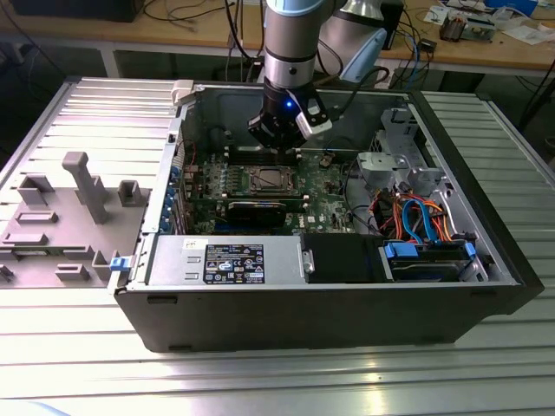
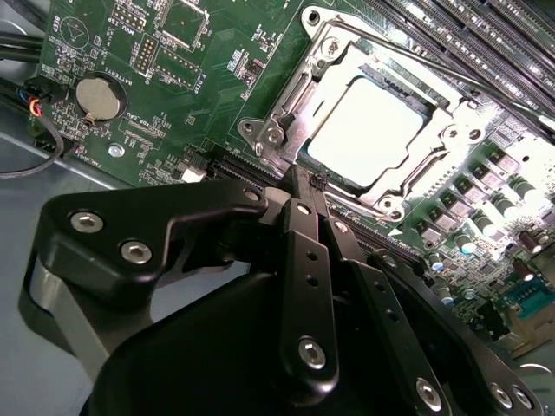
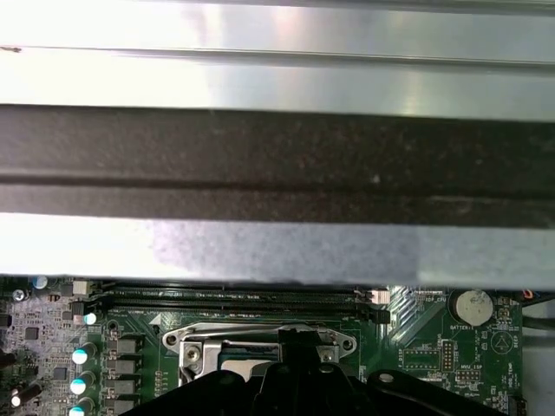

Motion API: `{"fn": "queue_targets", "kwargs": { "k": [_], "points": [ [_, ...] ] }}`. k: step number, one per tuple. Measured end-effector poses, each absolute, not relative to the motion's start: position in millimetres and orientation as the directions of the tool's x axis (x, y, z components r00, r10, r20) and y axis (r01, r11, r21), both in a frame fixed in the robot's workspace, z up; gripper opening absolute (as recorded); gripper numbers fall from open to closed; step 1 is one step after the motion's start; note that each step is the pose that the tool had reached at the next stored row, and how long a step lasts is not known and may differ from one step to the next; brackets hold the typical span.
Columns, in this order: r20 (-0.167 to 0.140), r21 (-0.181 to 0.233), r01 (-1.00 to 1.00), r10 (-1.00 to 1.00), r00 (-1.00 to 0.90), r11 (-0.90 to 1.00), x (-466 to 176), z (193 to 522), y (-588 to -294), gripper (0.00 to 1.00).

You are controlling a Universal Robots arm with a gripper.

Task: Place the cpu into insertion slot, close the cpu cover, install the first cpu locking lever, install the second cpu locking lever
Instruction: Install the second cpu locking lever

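The arm (image 1: 290,52) drops straight down into the open case (image 1: 486,251), wrist vertical, with the gripper (image 1: 276,137) low over the motherboard's (image 1: 325,204) far edge, just behind the socket. In the second wrist view the fingers (image 2: 305,186) look pressed together, tips meeting with nothing between them, right at the socket's near edge.

The cpu (image 2: 368,130) sits flat in the socket, its bright metal top showing through the window of the cpu cover (image 2: 286,130), which lies down flat around it. A thin lever (image 2: 395,48) runs along one side of the cover; whether it is hooked, I cannot tell.

Around it: memory slots (image 2: 451,35) run close beside the socket, a coin battery (image 2: 97,97) sits well off to one side, and a row of capacitors (image 2: 486,204) lines the other. In the exterior view a black card (image 1: 253,209) lies just in front of the socket, and the power supply (image 1: 227,260) takes up the left part of the case's near side.

The case's back wall (image 3: 277,165) stands close behind the gripper, so room there is tight; above the socket it is open. The case rests on the table (image 1: 277,381), with a grey fixture (image 1: 61,217) near its edge at the exterior view's left.
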State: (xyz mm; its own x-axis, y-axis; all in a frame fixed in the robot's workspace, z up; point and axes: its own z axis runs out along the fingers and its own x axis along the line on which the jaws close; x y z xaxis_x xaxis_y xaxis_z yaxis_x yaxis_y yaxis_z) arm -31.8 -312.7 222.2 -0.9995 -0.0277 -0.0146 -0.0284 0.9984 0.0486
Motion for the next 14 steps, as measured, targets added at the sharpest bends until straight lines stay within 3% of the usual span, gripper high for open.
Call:
{"fn": "queue_targets", "kwargs": {
  "k": [14],
  "points": [
    [-0.015,0.049,-0.028,-0.028,-1.0,0.998,-31.8,224.7,-315.1,0.11]
  ]
}}
